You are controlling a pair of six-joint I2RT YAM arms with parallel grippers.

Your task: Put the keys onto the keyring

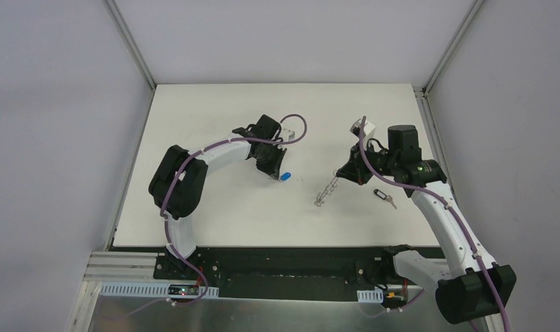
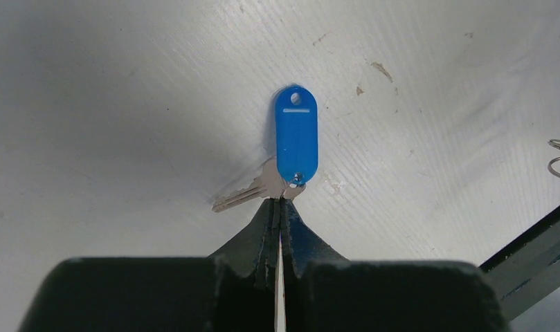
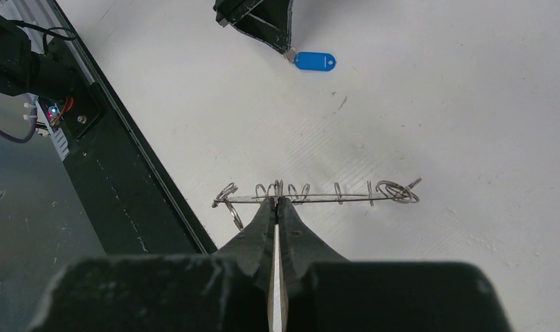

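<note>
The blue-headed key (image 2: 295, 135) lies on the white table, its silver blade (image 2: 239, 197) pointing left. My left gripper (image 2: 280, 202) is shut on the key's metal head where blade and blue tag join. From above, this gripper (image 1: 277, 174) sits just left of the blue key (image 1: 285, 176). The keyring (image 3: 318, 197) shows edge-on, a thin grey disc with wire loops along it. My right gripper (image 3: 277, 202) is shut on its rim and holds it tilted, the low end near the table (image 1: 322, 197). The black-headed key (image 1: 384, 198) lies loose below the right wrist.
A black rail (image 3: 124, 173) runs along the table's near edge, with the arm bases and cables behind it. White walls close off the left, right and back. In the right wrist view the left gripper's fingers (image 3: 263, 21) and the blue key (image 3: 313, 61) are at the top.
</note>
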